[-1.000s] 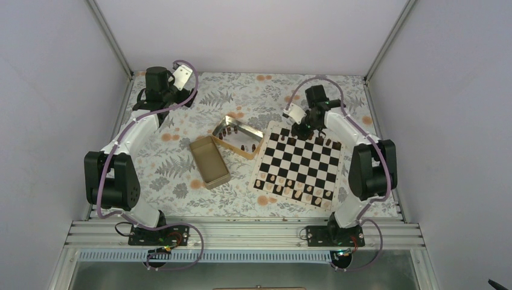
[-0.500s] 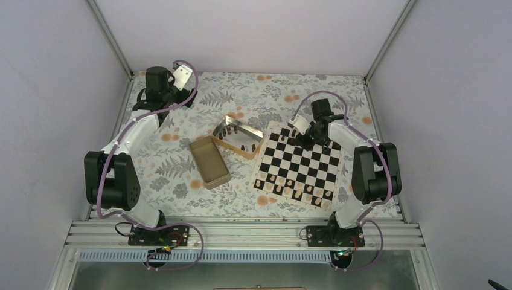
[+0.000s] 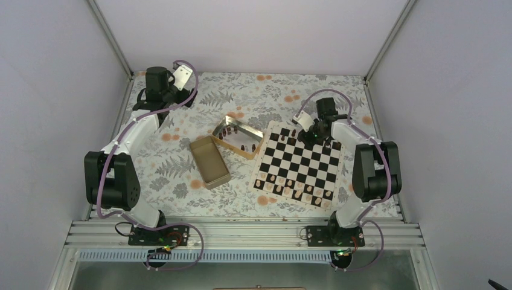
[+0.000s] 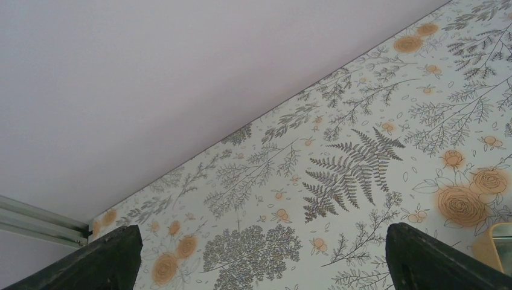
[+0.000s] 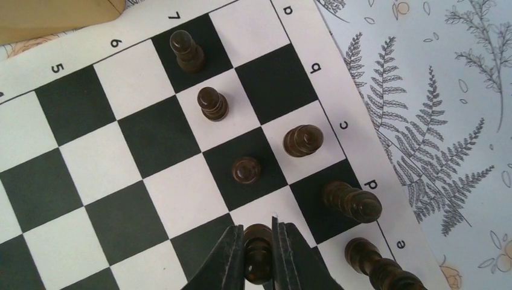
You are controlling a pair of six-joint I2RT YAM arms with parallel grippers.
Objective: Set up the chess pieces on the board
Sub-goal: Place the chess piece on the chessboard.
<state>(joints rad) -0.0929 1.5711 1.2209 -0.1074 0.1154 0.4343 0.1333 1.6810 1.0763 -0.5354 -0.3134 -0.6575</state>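
The board (image 3: 297, 164) lies right of centre, and its squares fill the right wrist view (image 5: 139, 175). Several dark chess pieces stand along its far rows (image 3: 329, 145); pawns (image 5: 212, 103) and taller pieces (image 5: 352, 201) show in the right wrist view. My right gripper (image 5: 258, 232) is shut on a dark pawn (image 5: 258, 251) and holds it over the far part of the board (image 3: 311, 134). More dark pieces lie in the open gold tin (image 3: 237, 138). My left gripper (image 3: 158, 99) is open and empty at the far left, with its fingers (image 4: 108, 257) wide apart over the tablecloth.
A second gold tin (image 3: 209, 161), empty, lies left of the board. Pale pieces (image 3: 293, 188) line the board's near rows. The floral cloth (image 3: 181, 163) covers the table. Grey walls close in on the left, the far side and the right.
My right gripper has swung from the board's far edge to the right, over the far rows. The left arm has not moved.
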